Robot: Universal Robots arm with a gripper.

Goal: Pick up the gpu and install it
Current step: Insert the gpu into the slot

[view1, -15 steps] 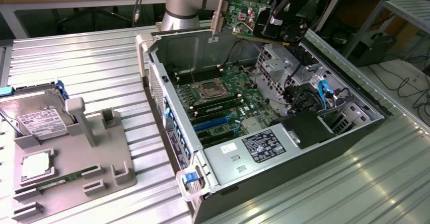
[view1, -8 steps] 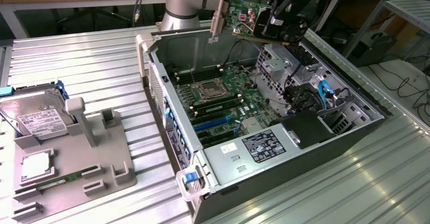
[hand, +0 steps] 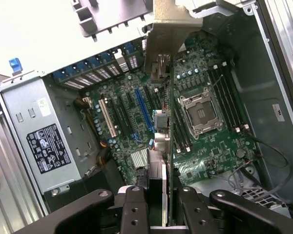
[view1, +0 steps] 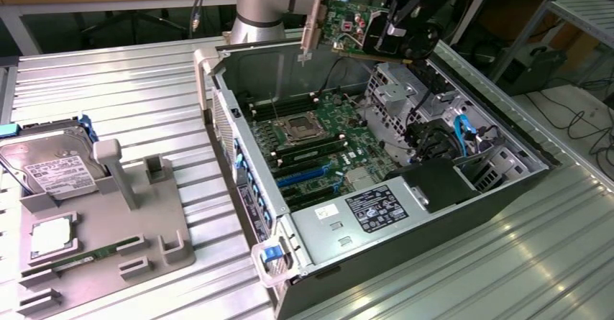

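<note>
Near corner of the table (view1: 115, 83), at the exterior view's left: a grey fixture tray (view1: 144, 212) carrying a hard drive (view1: 53, 169) and a narrow green memory stick (view1: 91, 257). Mid-table: the open computer case (view1: 226, 119) lying on its side, with the power supply (view1: 379, 208) at its near end and, beyond it, the motherboard (view1: 331, 136) with its bare CPU socket (view1: 298, 127). Over the far end of the case, well above the board, my gripper (view1: 379, 36) holds the gpu (view1: 338, 19) — a green-faced card, tilted, its pale metal bracket (view1: 309, 32) toward the exterior view's left. My jaws stand narrow, clamped on the card's two faces. In the wrist view the gpu (hand: 161, 141) runs edge-on away from my fingers (hand: 136, 209), above the expansion slots (hand: 142, 109) — not seated in any.
</note>
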